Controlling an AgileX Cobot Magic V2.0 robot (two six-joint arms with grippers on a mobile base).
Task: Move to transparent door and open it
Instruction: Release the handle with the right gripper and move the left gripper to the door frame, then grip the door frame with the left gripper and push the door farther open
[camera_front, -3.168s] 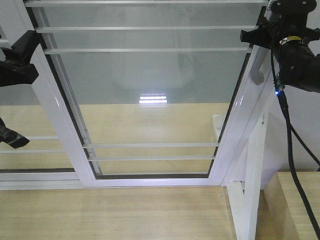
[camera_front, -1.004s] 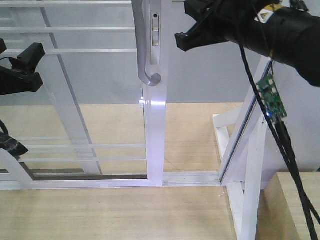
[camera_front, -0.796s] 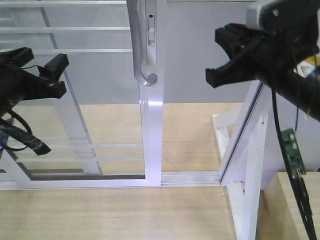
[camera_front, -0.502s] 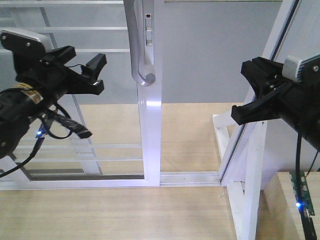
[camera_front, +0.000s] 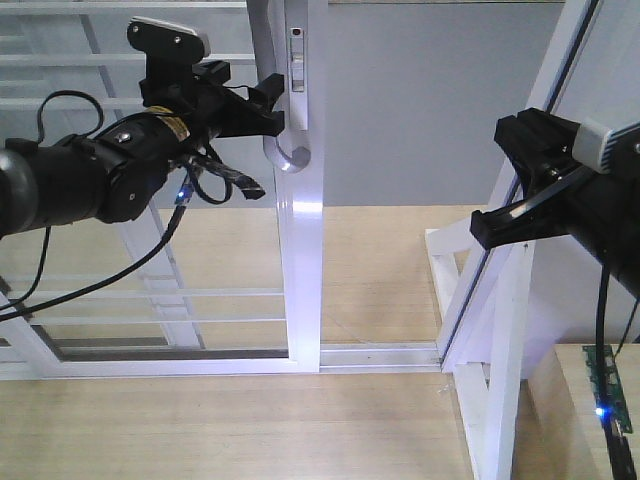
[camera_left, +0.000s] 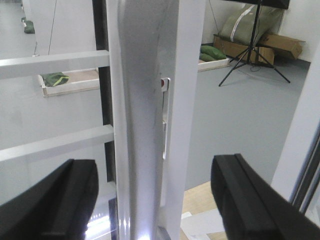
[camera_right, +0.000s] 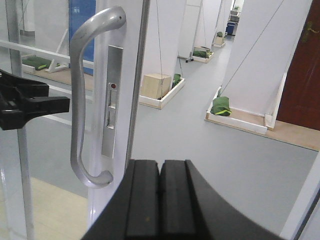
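Left fingers (camera_left: 55, 200): spread wide and gripping nothing. One black finger sits on each side of the door's handle stile, and the wrist view shows a strip of light between each finger and the stile.
Right fingers (camera_right: 145, 200): pressed together and empty, pointing at the handle from across the opening, well apart from it.
Transparent door (camera_front: 303, 280): upright on the floor track (camera_front: 380, 355), with its handle stile near the middle of the track. A bare gap lies between that stile and the slanted white frame post (camera_front: 500, 330) at the track's right end.
Handle (camera_right: 75, 100): long curved silver-grey pull on the stile. The left fingers straddle it above its hooked lower end.
Lock plate (camera_right: 112, 100): narrow strip just beside the handle, with a small red mark near its top.
Second panel (camera_front: 160, 265): white-framed glass behind the door, overlapping it on the left.
Hard to make out: the door's top is cut off by the picture edge, and the left arm (camera_front: 90, 180) covers part of the glass. Whether the left fingertips reach past the handle or touch it cannot be told.
Floor: pale wood planks (camera_front: 250, 430) on the near side, smooth grey floor (camera_right: 210, 150) beyond the glass.
Room: white pillars, a red-brown door (camera_right: 305, 75), green sacks (camera_right: 220, 106) on low trays, a cardboard box (camera_right: 157, 82) and a tripod (camera_left: 257, 35).
Circuit board (camera_front: 605, 395): green, at the right edge, with a blue light lit.
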